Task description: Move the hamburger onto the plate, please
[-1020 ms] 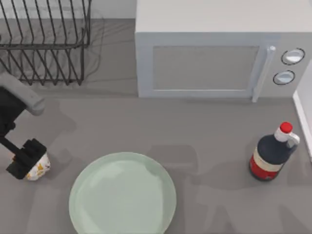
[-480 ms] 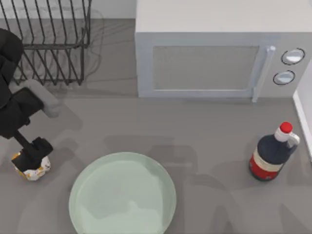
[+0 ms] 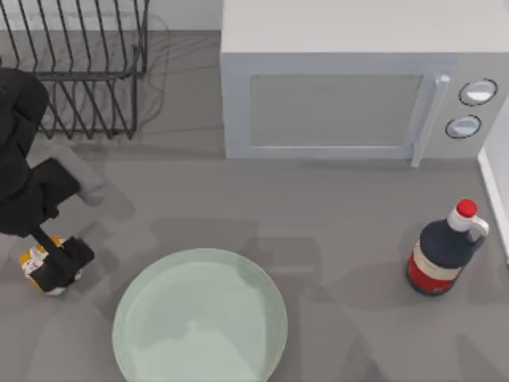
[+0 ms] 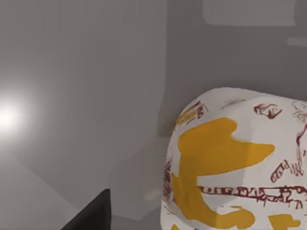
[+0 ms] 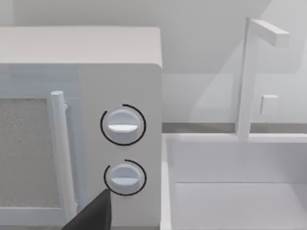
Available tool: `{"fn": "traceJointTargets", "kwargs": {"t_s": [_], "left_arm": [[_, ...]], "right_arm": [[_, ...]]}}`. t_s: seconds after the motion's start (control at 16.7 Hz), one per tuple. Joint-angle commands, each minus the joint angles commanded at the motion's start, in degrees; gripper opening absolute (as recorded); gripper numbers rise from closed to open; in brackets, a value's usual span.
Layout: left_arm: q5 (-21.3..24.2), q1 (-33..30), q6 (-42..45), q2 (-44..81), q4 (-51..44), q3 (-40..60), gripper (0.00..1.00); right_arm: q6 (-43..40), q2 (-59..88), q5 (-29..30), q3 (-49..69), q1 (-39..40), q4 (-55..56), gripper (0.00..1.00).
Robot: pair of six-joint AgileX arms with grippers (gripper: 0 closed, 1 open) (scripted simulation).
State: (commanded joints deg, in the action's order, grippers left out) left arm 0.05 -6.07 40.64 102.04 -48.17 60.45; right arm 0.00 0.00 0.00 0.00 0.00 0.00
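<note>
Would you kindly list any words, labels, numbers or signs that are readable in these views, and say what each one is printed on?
None can be read.
hamburger wrapper: dark red scribbled marks over orange-yellow patches, not legible as words.
bottle label: red and white band, too small to read.
microwave dials: no numbers visible.

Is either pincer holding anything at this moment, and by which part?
It cannot be told. The left pincer sits low over the hamburger, left of the plate, covering much of it, but whether its fingers grip the wrapper isn't visible.
</note>
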Motion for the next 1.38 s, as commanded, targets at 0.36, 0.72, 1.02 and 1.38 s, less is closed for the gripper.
{"fn": "traceJointTargets", "kwargs": {"t_s": [0.36,0.72,1.02,1.38], "left_arm": [[0.02,-0.01,0.12,5.92,11.54,-5.58,1.00],[0.02,-0.01,0.12,5.96,11.59,-5.62,0.77],[0.02,-0.01,0.12,5.96,11.59,-5.62,0.40],[0.02,-0.01,0.12,5.96,11.59,-5.62,0.00]], "right_arm": [[0.00,0.00,0.00,0.00,0.00,0.00,1.00],[0.00,0.00,0.00,0.00,0.00,0.00,1.00],[0.00,0.00,0.00,0.00,0.00,0.00,1.00],[0.00,0.00,0.00,0.00,0.00,0.00,1.00]]}}
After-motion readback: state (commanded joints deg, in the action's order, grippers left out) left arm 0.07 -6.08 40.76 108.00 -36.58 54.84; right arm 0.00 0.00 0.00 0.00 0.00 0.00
